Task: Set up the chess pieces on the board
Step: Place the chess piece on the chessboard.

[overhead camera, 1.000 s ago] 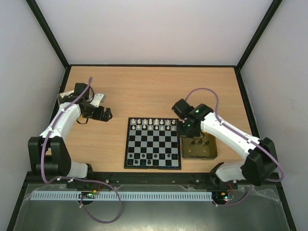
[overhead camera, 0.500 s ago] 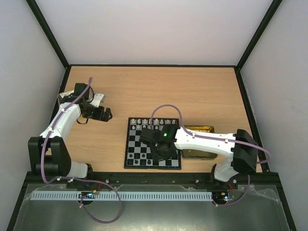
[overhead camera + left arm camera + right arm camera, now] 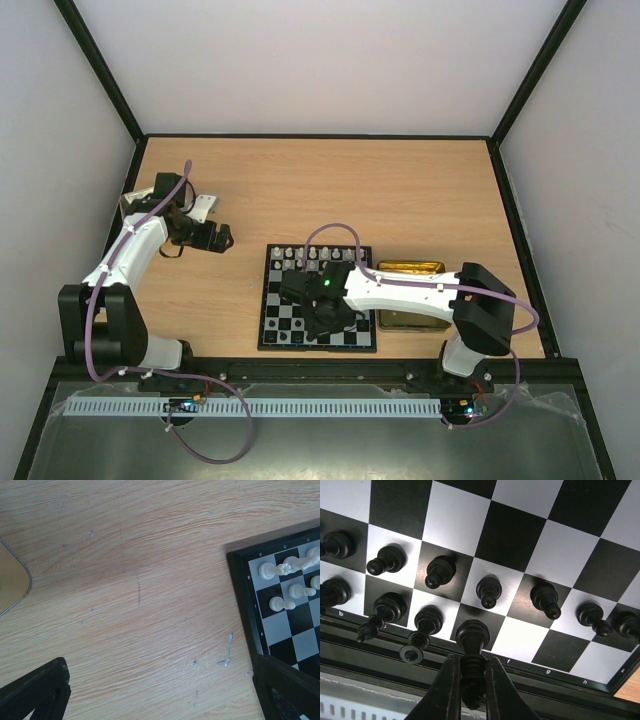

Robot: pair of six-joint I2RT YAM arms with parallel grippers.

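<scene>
The right fingers (image 3: 446,690) pinched a black piece (image 3: 472,636) at the board (image 3: 520,535) edge; the left fingers (image 3: 35,692) hung spread over the worktop (image 3: 150,580).

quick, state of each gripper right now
left gripper: open, holding nothing
right gripper: shut on a black piece standing on the board
</scene>
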